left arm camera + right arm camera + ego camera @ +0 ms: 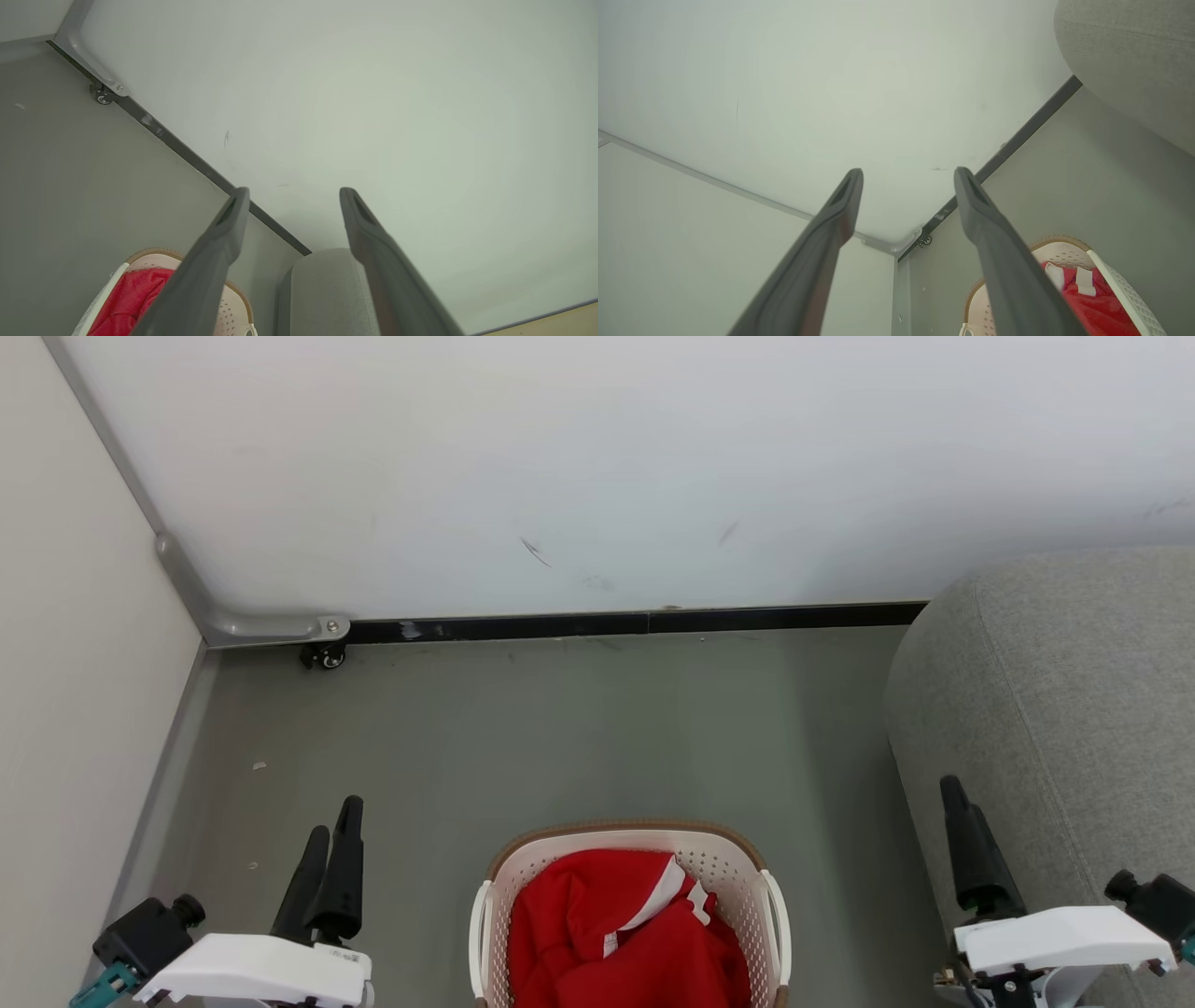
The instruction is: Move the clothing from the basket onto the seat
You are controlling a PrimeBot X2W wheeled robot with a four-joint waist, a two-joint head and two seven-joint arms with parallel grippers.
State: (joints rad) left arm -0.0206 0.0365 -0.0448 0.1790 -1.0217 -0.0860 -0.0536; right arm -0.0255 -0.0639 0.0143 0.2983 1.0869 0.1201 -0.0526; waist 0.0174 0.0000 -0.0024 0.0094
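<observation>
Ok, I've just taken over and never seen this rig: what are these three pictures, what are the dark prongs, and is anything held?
The head view looks down from the robot's head; each wrist view looks along one arm's fingers. The dark prongs are those fingers: the left gripper and right gripper are both open, holding nothing. On the grey floor stands a cream laundry basket with red clothing inside. The grey seat is at the robot's right; its visible part bears no clothing.

The fingers (210, 261) are long, tapered and dark grey. White wrist housings (261, 971) carry black camera modules (149, 929) with teal fittings (93, 987).
</observation>
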